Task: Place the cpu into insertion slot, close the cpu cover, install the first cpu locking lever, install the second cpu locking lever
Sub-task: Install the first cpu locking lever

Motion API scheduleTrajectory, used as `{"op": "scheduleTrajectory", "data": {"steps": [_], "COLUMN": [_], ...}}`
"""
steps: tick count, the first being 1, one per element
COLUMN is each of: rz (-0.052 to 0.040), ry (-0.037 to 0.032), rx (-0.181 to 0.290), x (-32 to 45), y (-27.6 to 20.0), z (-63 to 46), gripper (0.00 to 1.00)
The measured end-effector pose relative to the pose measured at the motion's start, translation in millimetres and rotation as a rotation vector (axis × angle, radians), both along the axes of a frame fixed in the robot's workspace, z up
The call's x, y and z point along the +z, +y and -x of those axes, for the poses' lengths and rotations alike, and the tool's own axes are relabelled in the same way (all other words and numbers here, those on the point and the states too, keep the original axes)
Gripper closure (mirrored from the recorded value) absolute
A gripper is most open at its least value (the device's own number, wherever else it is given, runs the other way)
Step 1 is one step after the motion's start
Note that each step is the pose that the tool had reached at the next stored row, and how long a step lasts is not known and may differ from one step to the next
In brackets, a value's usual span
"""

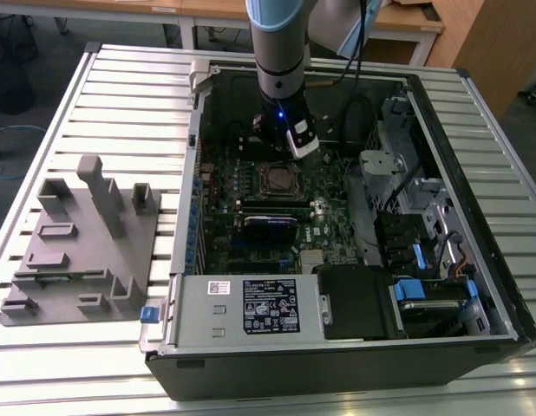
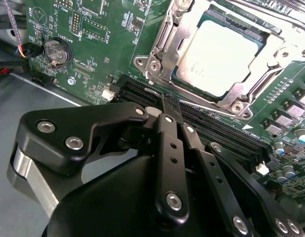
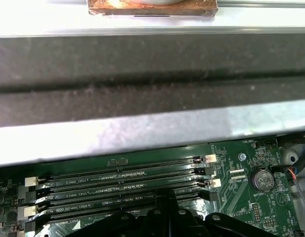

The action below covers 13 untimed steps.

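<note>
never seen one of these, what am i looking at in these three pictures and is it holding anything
This is a single robot arm working inside an open desktop computer case that lies on a slatted metal table. The exterior view looks down on the whole scene; a grey plastic fixture sits on the table at that view's left. Both wrist views come from cameras riding on the arm. In the second wrist view the black gripper is shut, holding nothing, over the long black memory slots. Just beyond it the cpu sits in its socket, with the silvery cpu cover framing it on the green motherboard.
</note>
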<state>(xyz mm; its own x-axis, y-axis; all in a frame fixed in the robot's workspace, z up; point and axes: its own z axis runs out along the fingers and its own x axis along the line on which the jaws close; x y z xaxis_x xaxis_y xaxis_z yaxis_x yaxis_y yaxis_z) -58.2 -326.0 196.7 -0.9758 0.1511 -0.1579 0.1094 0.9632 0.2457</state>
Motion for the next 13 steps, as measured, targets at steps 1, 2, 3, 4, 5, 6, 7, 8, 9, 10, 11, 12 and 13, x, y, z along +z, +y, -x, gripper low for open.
{"op": "scheduleTrajectory", "data": {"steps": [1, 2, 3, 4, 5, 6, 7, 8, 9, 10, 11, 12, 13], "rz": [-0.0012, -0.0033, -0.0057, -0.0083, -0.0106, -0.0129, -0.0152, -0.017, -0.0179, -0.0181, -0.0181, -0.0182, -0.0181], "ry": [0.0, 0.0, 0.0, 0.0, 0.0, 0.0, 0.0, -0.0001, -0.0001, -0.0002, -0.0003, -0.0008, -0.0012], "rx": [0.0, -0.001, -0.001, -0.001, -0.001, -0.001, -0.001, -0.001, -0.001, -0.001, -0.001, -0.002, -0.002], "x": [0.0, 0.0, 0.0, 0.0, 0.0, -0.1, -0.1, -0.2, -0.3, -0.4, -0.6, -0.8, -0.9], "y": [0.1, 0.0, 0.0, 0.1, 0.1, 0.1, 0.2, 0.2, 0.2, 0.2, 0.1, 0.1, 0.1], "z": [0.2, 0.3, 0.5, 0.7, 0.9, 1.1, 1.3, 1.5, 1.5, 1.5, 1.5, 1.6, 1.6], "gripper": [0.9, 0.9, 0.9, 0.9, 0.9, 0.9, 0.9, 0.9, 0.9, 0.9, 0.9, 0.9, 0.9]}}
